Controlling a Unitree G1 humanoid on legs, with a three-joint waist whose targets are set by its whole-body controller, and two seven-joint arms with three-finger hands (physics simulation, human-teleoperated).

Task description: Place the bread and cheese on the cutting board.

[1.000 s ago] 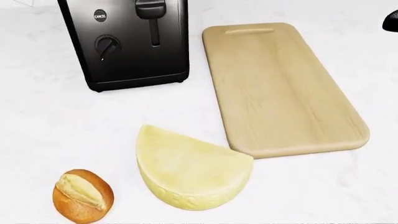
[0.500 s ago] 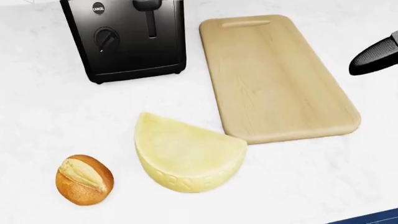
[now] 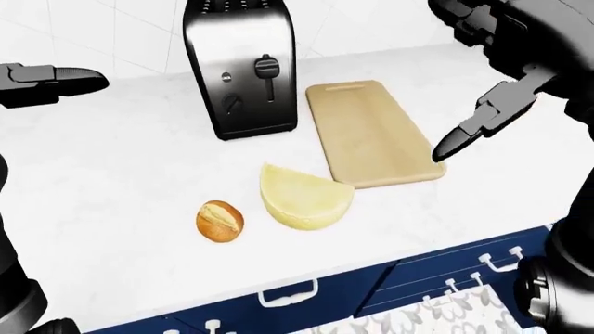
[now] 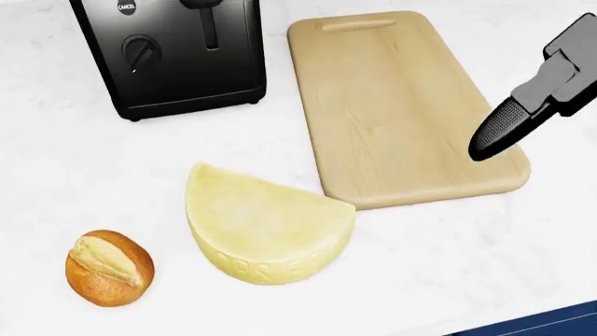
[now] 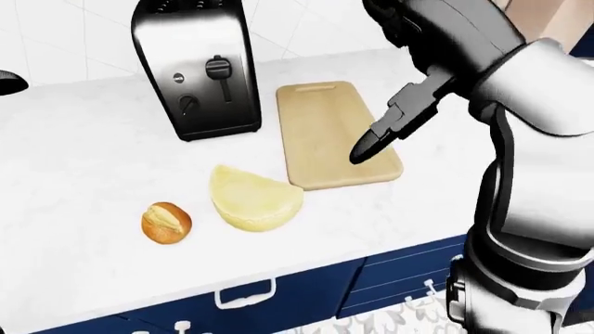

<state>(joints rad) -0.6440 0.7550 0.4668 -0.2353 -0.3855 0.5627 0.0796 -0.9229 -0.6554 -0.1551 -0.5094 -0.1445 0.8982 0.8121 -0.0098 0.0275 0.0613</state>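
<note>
Robot hand is reaching over the board, nothing picked up yet.

The black right hand (image 4: 509, 126) is pointing down with closed, empty fingers above the pale wooden cutting board (image 4: 401, 98). The big yellow half-round cheese (image 4: 266, 224) is sitting on the white counter (image 4: 93, 168), touching the board's near edge; it looks heavy and firm, so holding both sides seems best. The small brown bread roll (image 4: 109, 268) is lying left of it, light and squashy.

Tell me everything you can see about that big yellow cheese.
The cheese is a pale yellow half wheel, lying flat on the white counter. Its straight cut side faces the cutting board, and its round rind, with faint raised letters, faces the view's bottom. One corner lies very near the board's edge; contact is unclear. The bread roll sits apart on its left. No hand touches it.
</note>
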